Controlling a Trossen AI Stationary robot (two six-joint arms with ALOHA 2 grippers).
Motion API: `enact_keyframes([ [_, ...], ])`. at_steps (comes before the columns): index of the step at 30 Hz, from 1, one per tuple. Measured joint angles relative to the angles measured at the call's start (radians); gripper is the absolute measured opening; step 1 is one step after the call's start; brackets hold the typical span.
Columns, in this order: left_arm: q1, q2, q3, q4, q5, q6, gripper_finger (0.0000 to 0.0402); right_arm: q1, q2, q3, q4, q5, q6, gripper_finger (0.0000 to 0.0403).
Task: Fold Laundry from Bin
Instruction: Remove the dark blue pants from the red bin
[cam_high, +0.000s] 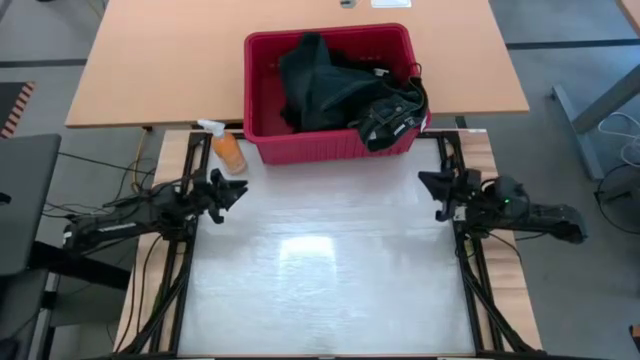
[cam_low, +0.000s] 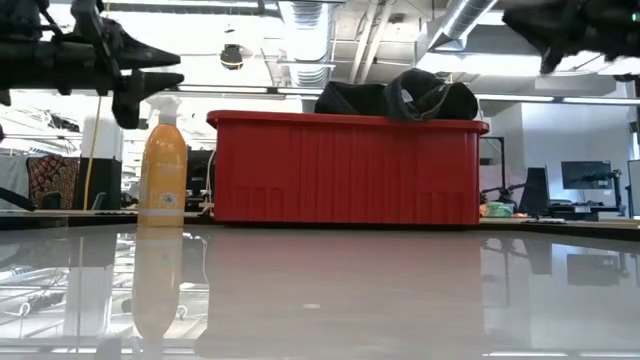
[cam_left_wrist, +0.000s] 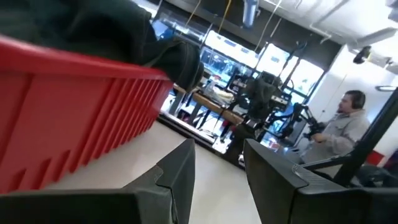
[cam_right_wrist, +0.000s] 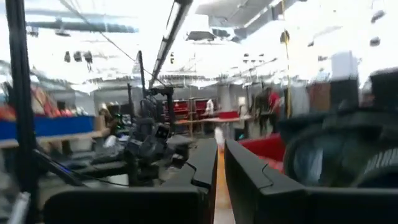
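At the far side of the white table (cam_high: 330, 300) sits the bin (cam_high: 330, 145), a red plastic tub with a thick rim and straight ribs down its sides. Inside it lies the laundry (cam_high: 330, 85), a soft heap of dark cloth, black and dark green, all crumpled together. One black piece with a round, collar-like opening hangs over the bin's rim at the corner nearest the right gripper (cam_high: 440, 192). From the low view the pile pokes up above the rim like a small dark hill (cam_low: 400, 98). The left gripper (cam_high: 228, 190) hangs in the air over the table's left edge, and its fingers point in toward the middle. They are spread a little apart and hold nothing, with a clear gap showing between the fingers (cam_left_wrist: 177, 177) in the left wrist view. The bin is just ahead of them and off to one side, not touching. The right gripper floats over the table's right edge, facing the left one, and its fingers (cam_right_wrist: 199, 168) are also a bit apart and empty. The laundry hanging over the rim is near those fingers but does not touch them. A small orange spray bottle (cam_high: 226, 147) stands upright just beside the bin, close to the left gripper.
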Motion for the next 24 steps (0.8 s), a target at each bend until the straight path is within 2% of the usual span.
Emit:
enact_keyframes([
  [3, 0.0, 0.097, 0.0, 0.092, -0.005, 0.036, 0.0125, 0.0, 0.09, 0.112, -0.116, 0.065, -0.126, 0.0059],
  [8, -0.001, 0.28, 0.001, 0.263, -0.001, 0.081, 0.0125, 0.0, 0.319, 0.381, -0.445, 0.202, -0.287, 0.0064],
  [11, -0.016, 0.379, 0.052, 0.273, 0.015, 0.139, 0.0125, 0.0, 0.467, 0.561, -0.65, 0.272, -0.38, 0.0079],
  [14, -0.049, 0.469, 0.127, 0.23, 0.033, 0.241, 0.0125, 0.0, 0.612, 0.726, -0.809, 0.393, -0.484, 0.0106],
  [16, -0.077, 0.523, 0.178, 0.207, 0.037, 0.331, 0.0125, 0.0, 0.698, 0.818, -0.91, 0.524, -0.542, 0.0131],
  [18, -0.102, 0.569, 0.221, 0.173, 0.037, 0.422, 0.0125, -0.007, 0.779, 0.887, -0.975, 0.655, -0.585, 0.0158],
  [20, -0.121, 0.605, 0.253, 0.141, 0.036, 0.481, 0.0125, -0.025, 0.853, 0.934, -1.045, 0.742, -0.611, 0.0185],
  [22, -0.133, 0.633, 0.278, 0.117, 0.014, 0.51, 0.0125, -0.054, 0.914, 0.97, -1.14, 0.762, -0.6, 0.021],
  [24, -0.139, 0.65, 0.288, 0.101, -0.016, 0.526, 0.0125, -0.093, 0.959, 0.994, -1.247, 0.733, -0.545, 0.0229],
])
